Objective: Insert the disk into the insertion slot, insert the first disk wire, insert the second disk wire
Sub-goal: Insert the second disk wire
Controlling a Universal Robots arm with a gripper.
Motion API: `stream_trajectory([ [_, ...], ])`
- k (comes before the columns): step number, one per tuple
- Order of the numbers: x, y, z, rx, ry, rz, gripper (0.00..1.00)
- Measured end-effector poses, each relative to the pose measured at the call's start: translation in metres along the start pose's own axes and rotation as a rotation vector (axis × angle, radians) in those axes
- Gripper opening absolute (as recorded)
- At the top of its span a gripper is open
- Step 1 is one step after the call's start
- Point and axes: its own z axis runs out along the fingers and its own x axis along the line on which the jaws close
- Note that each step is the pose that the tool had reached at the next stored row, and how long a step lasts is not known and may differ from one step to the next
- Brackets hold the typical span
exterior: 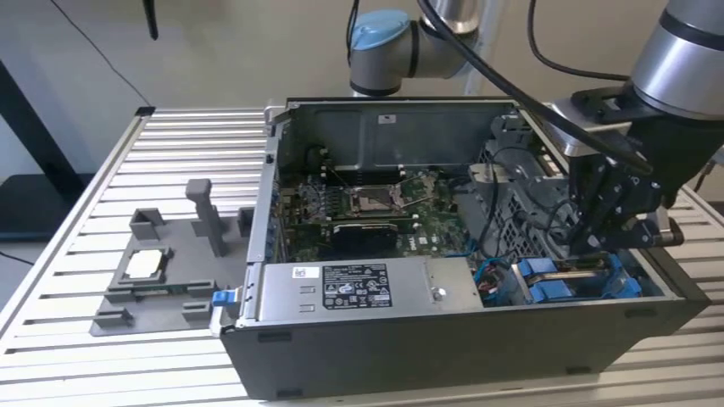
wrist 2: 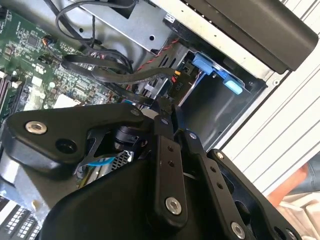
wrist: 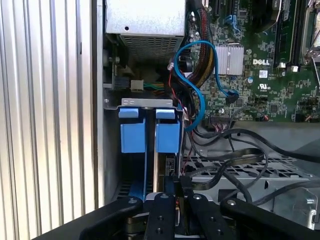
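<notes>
The disk [wrist: 161, 160] is seated on edge in the insertion slot [wrist: 150, 127], its long axis running down into the bay beside the power supply [exterior: 351, 291]. The gripper [wrist: 176, 186] is closed at its edge; whether anything is pinched cannot be told.

The scene is seen in the exterior view from above and off to one side, at some distance, so that the whole open computer case [exterior: 453, 254] on the slatted bench [exterior: 125, 356] is taken in. In both wrist views the case interior is looked down into from close range, past the black claw [wrist: 177, 187] linkage. The motherboard [wrist: 270, 65], the blue drive-bay fittings [wrist: 150, 132] and the black cables [wrist 2: 120, 75] are shared by all three views.
</notes>
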Motion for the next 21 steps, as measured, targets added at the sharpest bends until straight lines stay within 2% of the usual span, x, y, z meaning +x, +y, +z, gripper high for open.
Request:
stream_trajectory([
  [8, 0.0003, 0.0003, 0.0048, 0.0018, 0.0000, 0.000, 0.16],
  [20, 0.0031, -0.0006, 0.0080, 0.0043, -0.0001, -0.001, 0.16],
  [21, 0.0032, -0.0006, 0.0083, 0.0073, 0.0001, -0.002, 0.16],
])
